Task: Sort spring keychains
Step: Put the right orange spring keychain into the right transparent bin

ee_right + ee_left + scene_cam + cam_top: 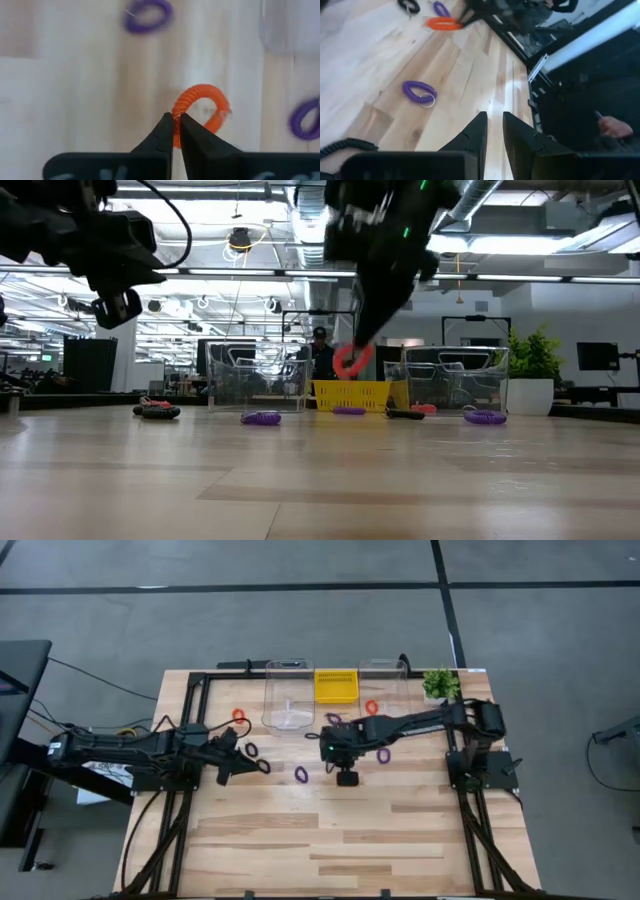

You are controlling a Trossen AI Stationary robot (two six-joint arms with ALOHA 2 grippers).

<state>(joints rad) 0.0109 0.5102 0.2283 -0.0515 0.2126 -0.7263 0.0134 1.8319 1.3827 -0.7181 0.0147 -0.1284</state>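
Observation:
My right gripper (174,119) is over the middle of the table and shut on an orange-red spring keychain (202,111), which the low view shows in the air (347,362). More keychains lie on the wood: purple ones (301,774) (383,755) (252,750) and orange-red ones (238,715) (372,707). My left gripper (494,125) hovers left of centre (258,765) with a narrow gap between its fingers and holds nothing. A purple keychain (419,93) lies ahead of it. My right gripper pinches the orange-red keychain by the side of its coil (178,125) between the two fingertips. The fingers come from above, pointing down. The ring is lifted clear of the table and hangs below the fingers.
Two clear plastic bins (288,695) (385,680) and a yellow basket (336,685) stand along the far edge, with a small green plant (440,683) at the far right corner. The near half of the table (330,840) is bare wood.

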